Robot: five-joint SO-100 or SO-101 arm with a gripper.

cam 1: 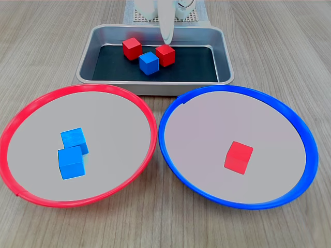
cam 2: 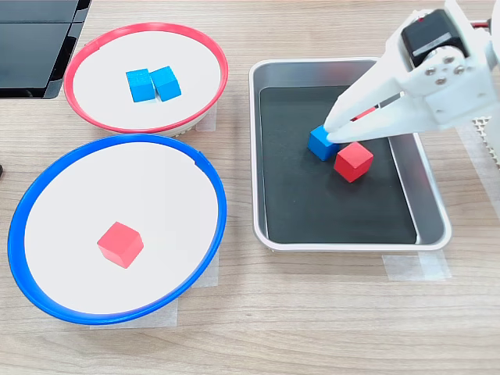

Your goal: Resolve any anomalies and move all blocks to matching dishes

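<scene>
My claw (cam 2: pixel 334 133) hangs in the tray (cam 2: pixel 426 199), tips just above the blue block (cam 2: pixel 319 144), which lies toward the second exterior view's left; whether released or clenched, I cannot tell.

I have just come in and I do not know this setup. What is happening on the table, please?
A white robot arm reaches into the silver tray, its gripper low beside the tray's blue block; whether it grips anything cannot be told. Two red blocks also lie in the tray. The sorting looks mixed up: the red-rimmed dish holds two blue blocks, and the blue-rimmed dish holds one red block.
</scene>
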